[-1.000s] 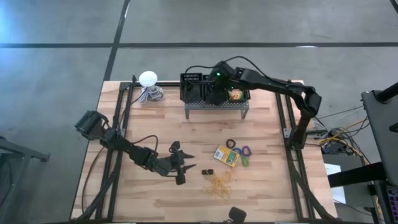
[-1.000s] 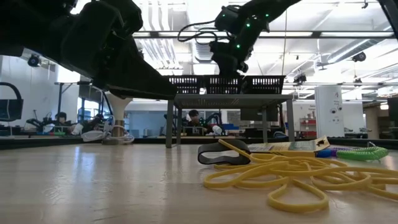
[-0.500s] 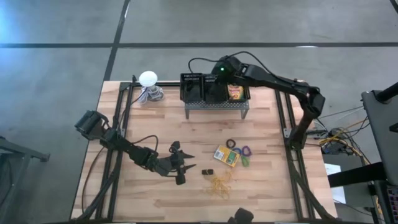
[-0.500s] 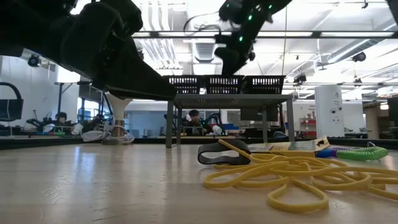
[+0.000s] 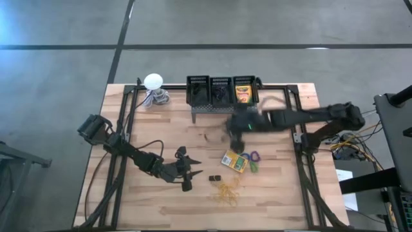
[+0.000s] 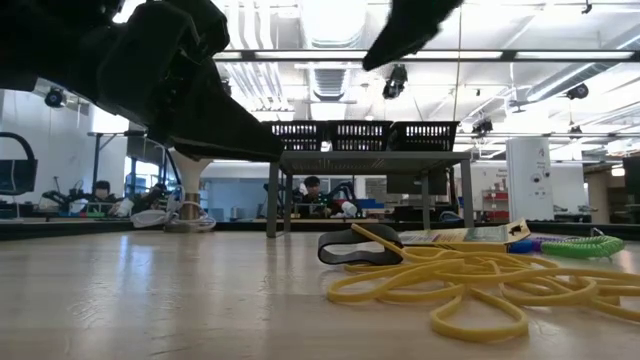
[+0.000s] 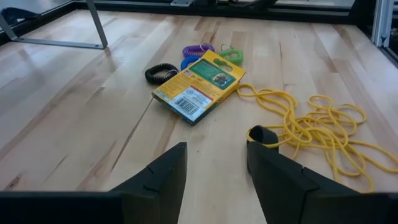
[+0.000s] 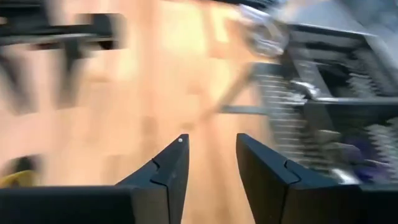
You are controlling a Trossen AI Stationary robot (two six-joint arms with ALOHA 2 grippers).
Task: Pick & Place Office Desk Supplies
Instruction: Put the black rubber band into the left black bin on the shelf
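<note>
My pale wooden surface (image 5: 161, 206) holds a grey metal stand (image 5: 222, 96) with black baskets; one flat yellow crayon box (image 5: 243, 95) sits in its end basket. My right claw (image 8: 208, 163) hangs empty, fingers apart, above a second crayon box (image 7: 198, 86). My left claw (image 7: 214, 171) waits open near the thin yellow rubber bands (image 7: 311, 124).

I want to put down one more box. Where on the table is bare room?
Bare wood lies between the white ball and the left tool, and right of the coils. Crowded: around the crayon box, black clip and rubber bands, where the right tool hangs.
</note>
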